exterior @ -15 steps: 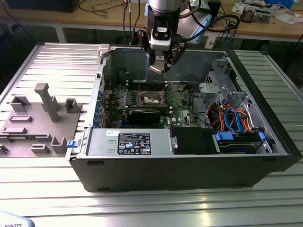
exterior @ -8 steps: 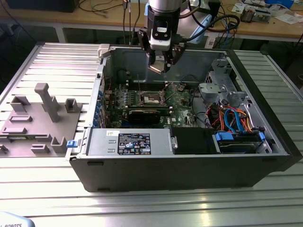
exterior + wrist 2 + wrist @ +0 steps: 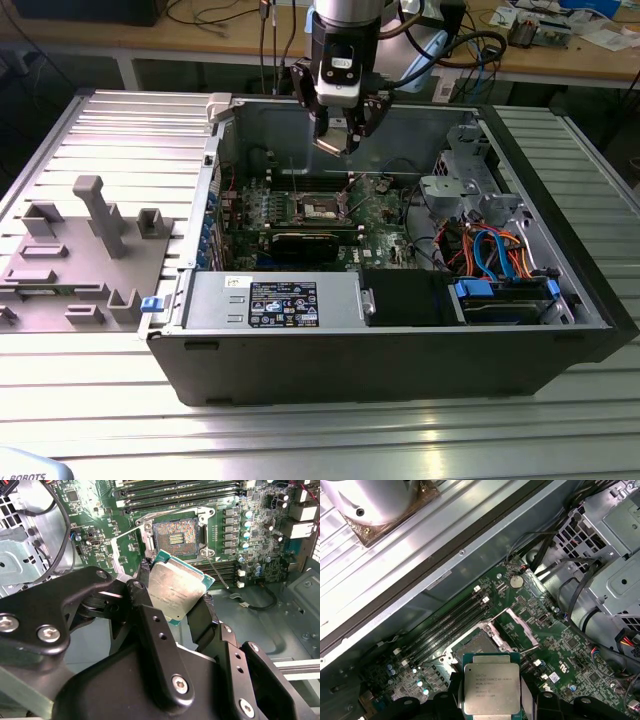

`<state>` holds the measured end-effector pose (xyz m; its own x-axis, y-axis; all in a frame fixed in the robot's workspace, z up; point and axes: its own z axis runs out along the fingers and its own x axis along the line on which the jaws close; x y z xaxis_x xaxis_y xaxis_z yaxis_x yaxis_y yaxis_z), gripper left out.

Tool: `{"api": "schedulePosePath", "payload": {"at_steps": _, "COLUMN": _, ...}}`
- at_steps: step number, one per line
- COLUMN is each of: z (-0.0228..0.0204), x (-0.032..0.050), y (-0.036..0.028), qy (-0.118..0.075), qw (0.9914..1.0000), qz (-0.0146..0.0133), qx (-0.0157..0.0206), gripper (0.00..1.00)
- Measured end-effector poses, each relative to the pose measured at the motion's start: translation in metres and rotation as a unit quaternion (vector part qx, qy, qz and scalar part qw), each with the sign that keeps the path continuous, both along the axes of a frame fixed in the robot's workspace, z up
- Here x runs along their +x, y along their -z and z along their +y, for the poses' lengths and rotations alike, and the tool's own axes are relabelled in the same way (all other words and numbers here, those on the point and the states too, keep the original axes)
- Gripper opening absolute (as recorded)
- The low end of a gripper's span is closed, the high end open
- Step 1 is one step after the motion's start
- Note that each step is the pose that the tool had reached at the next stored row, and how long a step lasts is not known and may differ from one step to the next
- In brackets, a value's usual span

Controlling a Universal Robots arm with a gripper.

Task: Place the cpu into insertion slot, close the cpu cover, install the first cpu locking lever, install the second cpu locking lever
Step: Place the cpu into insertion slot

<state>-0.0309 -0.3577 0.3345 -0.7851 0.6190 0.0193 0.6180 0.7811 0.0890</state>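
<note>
Ribbed aluminium bench (image 3: 320, 440) carries the open grey computer case (image 3: 400, 350). Our black two-finger end effector (image 3: 175, 586) clamps the small square silvery-grey cpu (image 3: 492, 687) by its edges, clear of the bare insertion slot (image 3: 177, 535). The silvery hinged cpu cover (image 3: 517, 627) is open. Our judgement: square the chip to the socket, lower level, no force.

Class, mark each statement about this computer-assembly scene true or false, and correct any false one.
1. The small square silvery-grey cpu is clamped between the black fingers. True.
2. The cpu already sits in the motherboard's insertion slot. False: it is held clear of the slot, whose contacts lie bare.
3. The square silvery metal cpu cover is shut over the slot. False: it stands open.
4. The dark grey computer case lies open on a ribbed metal table. True.
</note>
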Motion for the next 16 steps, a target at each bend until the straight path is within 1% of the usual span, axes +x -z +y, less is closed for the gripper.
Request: {"api": "schedulePosePath", "payload": {"at_steps": 16, "z": 0.0000, "x": 0.0000, "y": 0.0005, "qy": 0.004, "qw": 0.99999, "qz": 0.0000, "qx": 0.0000, "gripper": 0.54}}
